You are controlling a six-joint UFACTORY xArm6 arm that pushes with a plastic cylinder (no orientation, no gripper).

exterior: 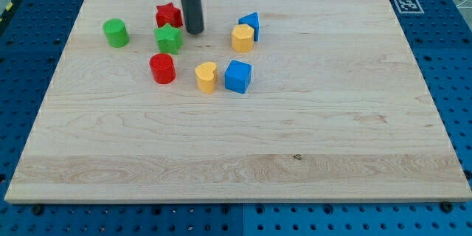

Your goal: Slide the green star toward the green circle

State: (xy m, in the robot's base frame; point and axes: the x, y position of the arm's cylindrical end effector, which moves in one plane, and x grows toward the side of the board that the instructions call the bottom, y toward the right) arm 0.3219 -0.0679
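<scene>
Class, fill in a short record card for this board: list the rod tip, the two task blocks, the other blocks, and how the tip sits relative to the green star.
tip: my tip, just to the view's right of the green star, slightly toward the top
green star, upper left area of the board
green circle, to the view's left of the star, apart from it
red star, right above the green star
red cylinder, below the green star
yellow blocks: hexagon; heart
blue blocks: cube; one behind the hexagon
surface: wooden board
</scene>
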